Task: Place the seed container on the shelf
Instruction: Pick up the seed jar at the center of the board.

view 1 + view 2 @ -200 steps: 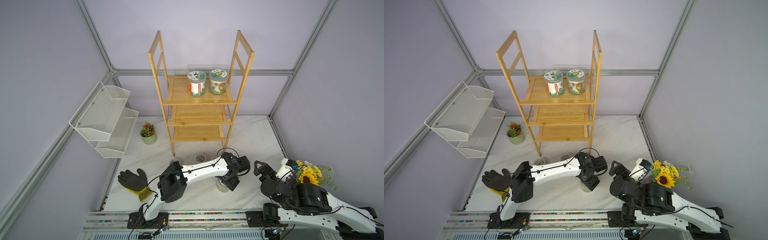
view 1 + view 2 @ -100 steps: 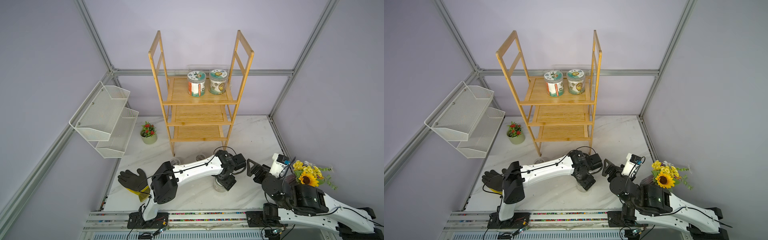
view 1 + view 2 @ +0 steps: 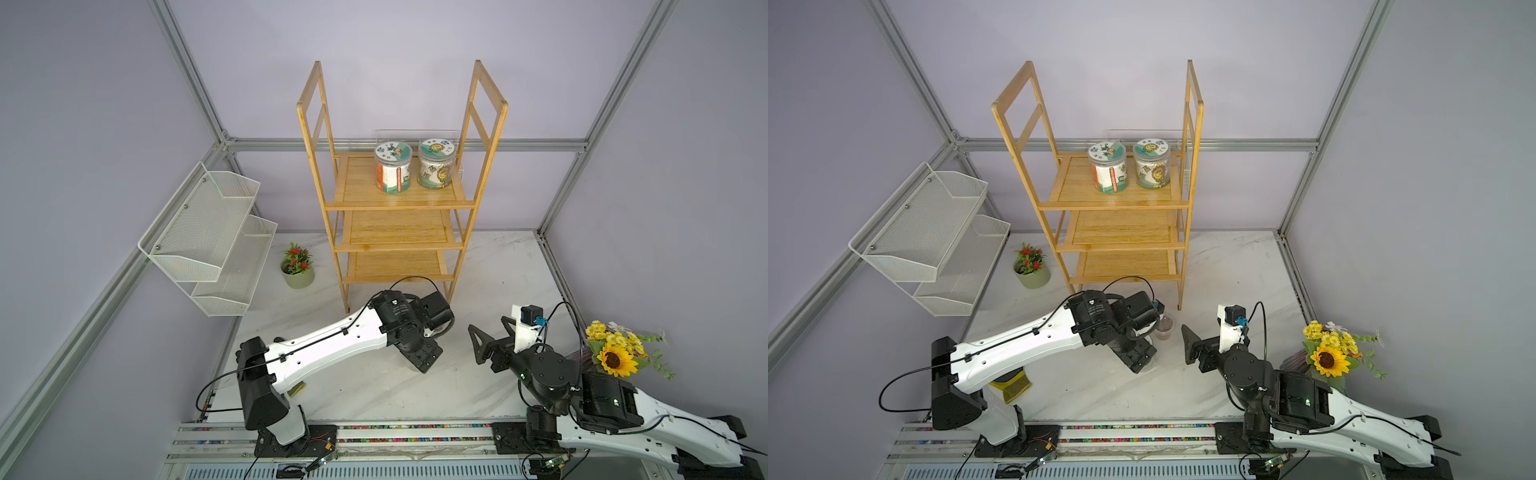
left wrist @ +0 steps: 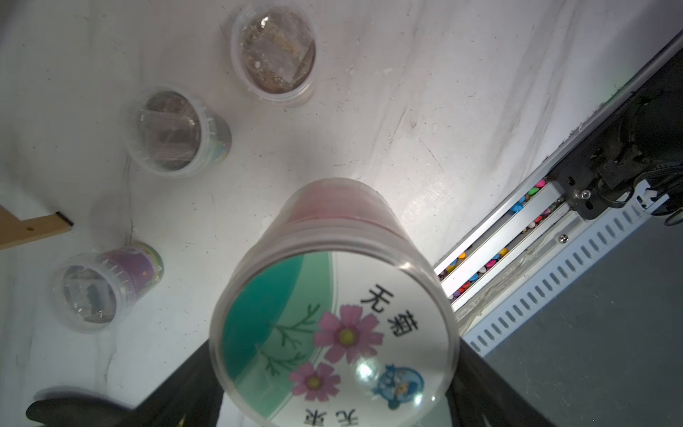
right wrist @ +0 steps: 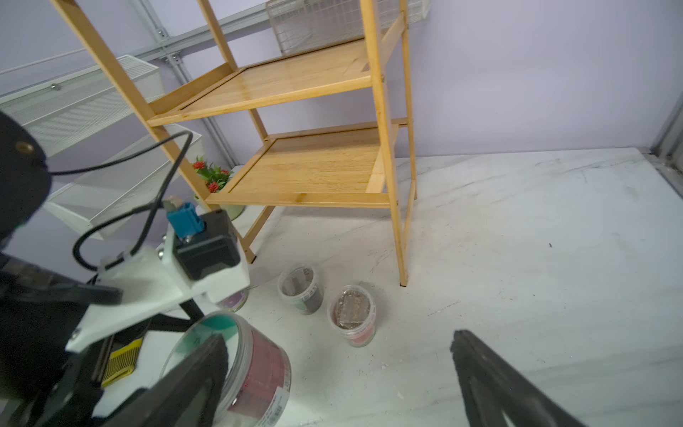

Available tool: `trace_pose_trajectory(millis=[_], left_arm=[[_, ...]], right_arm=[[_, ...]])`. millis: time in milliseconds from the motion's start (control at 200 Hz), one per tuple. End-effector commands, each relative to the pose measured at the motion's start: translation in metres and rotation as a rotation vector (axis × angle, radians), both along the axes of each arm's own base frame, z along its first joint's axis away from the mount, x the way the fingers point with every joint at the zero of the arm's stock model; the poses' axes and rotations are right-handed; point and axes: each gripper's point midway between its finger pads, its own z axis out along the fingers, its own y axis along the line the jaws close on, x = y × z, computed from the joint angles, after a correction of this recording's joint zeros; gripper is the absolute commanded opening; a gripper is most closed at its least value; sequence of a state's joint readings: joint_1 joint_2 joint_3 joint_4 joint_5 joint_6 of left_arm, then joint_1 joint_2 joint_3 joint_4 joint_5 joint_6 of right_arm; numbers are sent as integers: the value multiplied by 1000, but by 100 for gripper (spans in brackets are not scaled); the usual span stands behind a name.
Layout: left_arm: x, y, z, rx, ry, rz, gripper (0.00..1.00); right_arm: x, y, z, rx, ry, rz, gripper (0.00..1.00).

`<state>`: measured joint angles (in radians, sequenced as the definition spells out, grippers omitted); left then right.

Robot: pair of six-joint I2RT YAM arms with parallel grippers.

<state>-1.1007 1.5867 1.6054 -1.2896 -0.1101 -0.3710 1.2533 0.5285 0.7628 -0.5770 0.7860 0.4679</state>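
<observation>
The seed container (image 4: 332, 314) is a clear round jar with a pink-flower lid and a red label. My left gripper (image 4: 329, 384) is shut on it, with a black finger on each side of the jar. In the right wrist view the seed container (image 5: 258, 366) hangs tilted just over the marble table. In both top views the left gripper (image 3: 419, 361) (image 3: 1138, 357) hides it. My right gripper (image 5: 338, 355) (image 3: 488, 328) is open beside the jar and holds nothing. The bamboo shelf (image 3: 399, 203) (image 3: 1117, 203) (image 5: 295, 85) stands behind, with two labelled jars (image 3: 392, 166) (image 3: 436, 164) on its top tier.
Three small clear cups (image 4: 273, 51) (image 4: 173, 129) (image 4: 99, 288) stand on the table by the shelf's front legs. A white wire basket (image 3: 208, 232) hangs on the left wall above a small potted plant (image 3: 297, 266). A sunflower bouquet (image 3: 615, 353) stands at the right edge.
My left arm has carried the jar leftward and back from the table's middle. My right gripper has swung after it toward the left and opened a little wider.
</observation>
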Motion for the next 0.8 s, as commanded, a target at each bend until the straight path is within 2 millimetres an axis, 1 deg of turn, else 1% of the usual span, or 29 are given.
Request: trace_pose_trajectory(millis=[0,70,145,165,175,200,295,460,530,645,720,795], left_arm=[[7,24,23,-14,-85,36,60],[8,35,30,-23,-111,51,59],[10,43,38,-37,-136,68,59],[10,44,37,-32,-138,70,59],[9,48,45,-55,-151,73,59],[8,51,49,-69,-161,75,59],[7,58,57,-86,-174,85,59],[6,67,63,-105,-178,101,59],[6,67,65,-114,-173,101,59],[5,65,67,-129,-159,103,59],[6,65,66,-130,-151,104,59],[6,64,66,-135,-141,106,59]], right_arm=[[-12,32,8,-26,-33,183,97],[-19,48,2,-49,-3,262,97],[-26,64,-11,-93,44,333,97],[-27,67,-14,-103,55,346,97],[-28,69,-15,-105,60,352,97],[-30,72,-19,-113,75,367,97],[-34,82,-27,-133,78,401,97],[-45,98,-29,-103,-63,432,97],[-51,110,-29,-112,-143,455,97],[-64,135,-38,-191,-275,492,97],[-65,145,-43,-226,-331,482,97],[-63,149,-37,-181,-382,456,97]])
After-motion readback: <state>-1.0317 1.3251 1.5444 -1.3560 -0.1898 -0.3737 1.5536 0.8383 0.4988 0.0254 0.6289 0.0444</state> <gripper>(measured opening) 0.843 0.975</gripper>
